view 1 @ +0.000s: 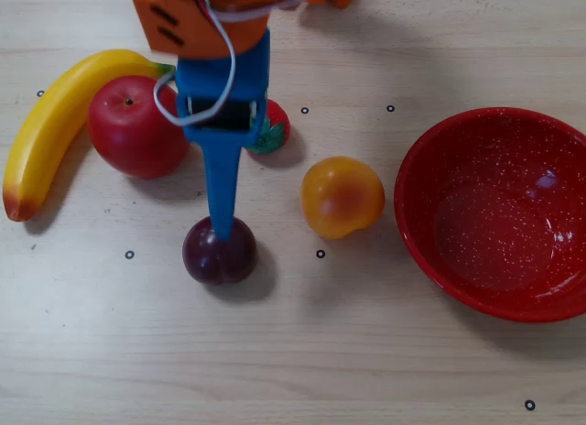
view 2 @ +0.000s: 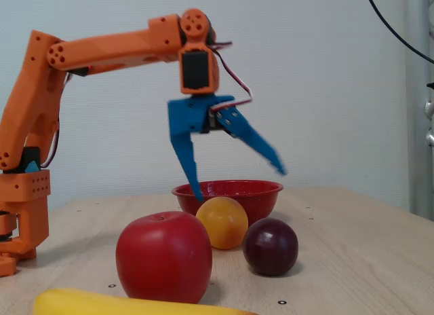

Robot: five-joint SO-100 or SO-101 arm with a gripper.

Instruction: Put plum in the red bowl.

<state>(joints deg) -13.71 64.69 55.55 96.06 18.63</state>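
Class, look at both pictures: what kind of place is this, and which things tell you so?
Probably a hobby or lab robot-practice bench, not a kitchen: a pale wooden table marked with small ring dots, glossy fruit such as the plum beside a red bowl, and an orange arm with a blue tool.

1. Table (view 1: 385,370): pale wood-grain laminate, matt, smooth.
2. Red bowl (view 1: 430,150): glossy enamel look w/ fine white speckles, reflections inside.
3. Plum (view 2: 271,246): dark maroon, smooth, glossy, looks plastic.
4. Apple (view 2: 164,256): bright red, shiny, smooth.
5. Peach (view 1: 341,196): satin, slight sheen.
6. Banana (view 1: 50,123): yellow, smooth, semi-gloss.
7. Gripper (view 2: 237,182): blue matt plastic; arm (view 2: 102,50) orange matt plastic, 3D-print look.
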